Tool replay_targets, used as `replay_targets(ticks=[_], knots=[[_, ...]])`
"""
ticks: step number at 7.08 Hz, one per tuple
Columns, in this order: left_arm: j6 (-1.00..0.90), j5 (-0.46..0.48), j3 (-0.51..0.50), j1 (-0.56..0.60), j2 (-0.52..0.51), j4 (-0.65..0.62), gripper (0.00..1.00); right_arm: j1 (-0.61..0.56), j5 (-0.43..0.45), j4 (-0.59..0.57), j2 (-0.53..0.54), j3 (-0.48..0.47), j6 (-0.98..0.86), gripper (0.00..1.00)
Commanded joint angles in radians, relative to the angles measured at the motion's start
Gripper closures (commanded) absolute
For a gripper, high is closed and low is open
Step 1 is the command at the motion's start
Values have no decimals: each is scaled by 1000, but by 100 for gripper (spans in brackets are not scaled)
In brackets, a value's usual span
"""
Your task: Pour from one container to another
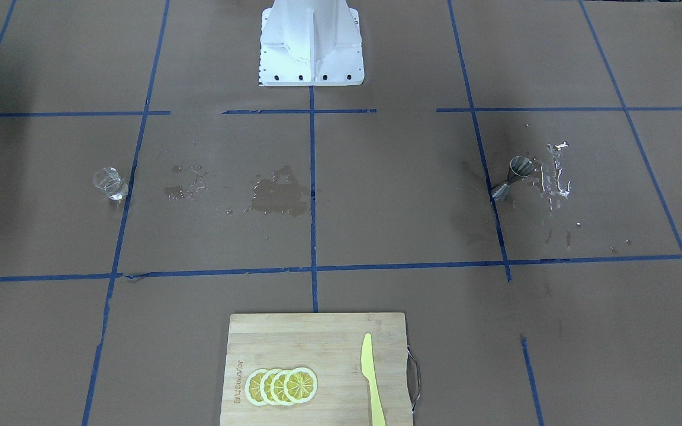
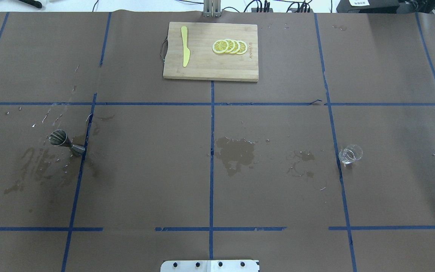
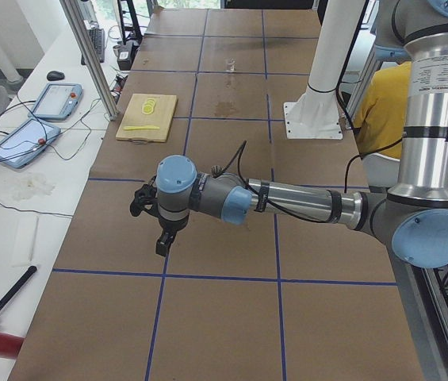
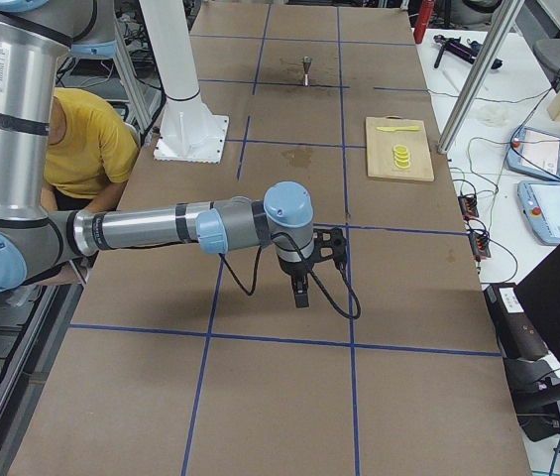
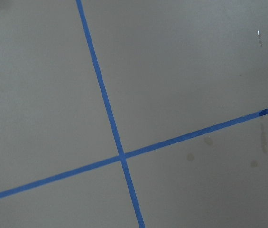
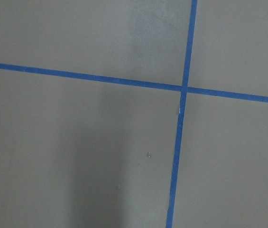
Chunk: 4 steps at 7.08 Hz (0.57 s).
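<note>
Tabletop (image 2: 145, 170) lies beneath both hovering jaws, their opening unclear.

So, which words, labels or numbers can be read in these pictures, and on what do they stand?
None reads clearly.
Cutting board: engraved brand along one short edge, too blurred.
Left arm: printed label, too small.
Right arm: printed label, too small.
Clear beaker: no marks visible.

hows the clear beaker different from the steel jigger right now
The beaker is see-through; the jigger is opaque, shiny metal. The beaker is a plain cup; the jigger pinches to a narrow waist. The beaker sits on the robot's right side of the table, the jigger on its left. Both stand upright on the table, in no gripper.
</note>
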<state>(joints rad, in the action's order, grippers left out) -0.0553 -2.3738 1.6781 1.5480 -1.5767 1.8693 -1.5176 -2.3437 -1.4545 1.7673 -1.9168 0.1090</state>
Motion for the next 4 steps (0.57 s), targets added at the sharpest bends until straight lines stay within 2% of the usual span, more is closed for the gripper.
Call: replay_targets(ticks=[1, 2, 4], knots=[[8, -22, -44, 0, -17, 299, 0, -1, 1, 49, 4, 13, 15, 0], [9, -28, -96, 0, -19, 389, 0, 0, 3, 49, 4, 19, 17, 0], [5, -25, -87, 0, -15, 456, 0, -1, 3, 51, -3, 18, 11, 0]])
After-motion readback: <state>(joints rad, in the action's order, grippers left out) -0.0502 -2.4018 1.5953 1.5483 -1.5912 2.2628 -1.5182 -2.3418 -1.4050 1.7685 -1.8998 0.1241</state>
